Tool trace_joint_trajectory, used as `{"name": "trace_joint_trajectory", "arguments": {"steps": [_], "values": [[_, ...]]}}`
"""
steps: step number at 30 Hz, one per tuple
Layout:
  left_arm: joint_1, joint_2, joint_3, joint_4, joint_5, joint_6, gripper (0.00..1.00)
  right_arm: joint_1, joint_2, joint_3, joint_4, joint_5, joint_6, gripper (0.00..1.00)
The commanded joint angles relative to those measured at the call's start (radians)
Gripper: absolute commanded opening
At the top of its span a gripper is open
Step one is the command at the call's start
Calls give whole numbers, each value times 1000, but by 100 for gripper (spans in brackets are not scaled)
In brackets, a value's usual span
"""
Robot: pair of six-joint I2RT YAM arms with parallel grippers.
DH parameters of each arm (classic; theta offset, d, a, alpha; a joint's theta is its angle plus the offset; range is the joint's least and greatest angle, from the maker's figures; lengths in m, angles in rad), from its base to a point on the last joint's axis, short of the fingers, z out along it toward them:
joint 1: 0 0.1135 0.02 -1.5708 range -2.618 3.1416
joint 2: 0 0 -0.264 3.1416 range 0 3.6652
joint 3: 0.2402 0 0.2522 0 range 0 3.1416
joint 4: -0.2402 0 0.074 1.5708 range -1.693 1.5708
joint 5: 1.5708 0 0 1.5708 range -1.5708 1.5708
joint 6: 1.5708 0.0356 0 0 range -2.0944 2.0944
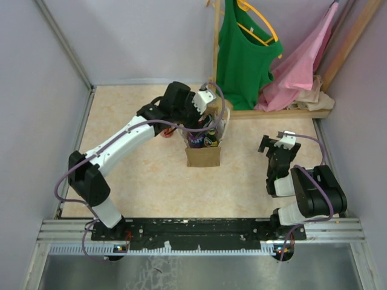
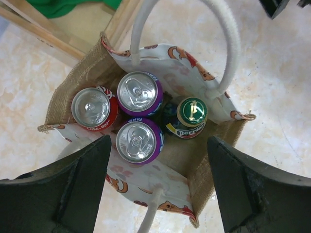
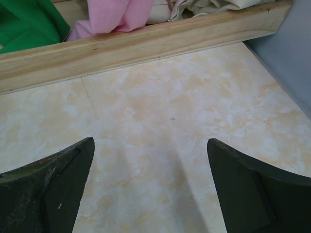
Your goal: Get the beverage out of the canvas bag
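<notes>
From above, the left gripper (image 1: 207, 113) hangs over the mouth of the canvas bag (image 1: 203, 156), with the right gripper (image 1: 276, 143) well off to its side. The left wrist view shows its fingers spread wide. Directly below them a red can (image 2: 91, 108), two purple cans (image 2: 139, 93) and a green-capped bottle (image 2: 192, 111) stand untouched inside the bag. In the right wrist view, released fingers hover over bare bench (image 3: 160, 107). Only a red can is out yet, so the grasp and lift of the rest remain.

Pale lilac walls (image 1: 139, 36) enclose a beige marbled tabletop (image 1: 151, 181); a wooden clothes rack (image 1: 216, 54) stands behind.
</notes>
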Motion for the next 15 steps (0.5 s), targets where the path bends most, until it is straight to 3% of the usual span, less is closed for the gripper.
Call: {"name": "trace_joint_trajectory", "arguments": {"steps": [1, 15], "values": [[5, 45, 23, -33, -16, 41, 87, -6, -8, 18, 45, 7, 1, 99], [5, 177, 35, -64, -196, 43, 93, -6, -8, 18, 45, 7, 2, 99]]}}
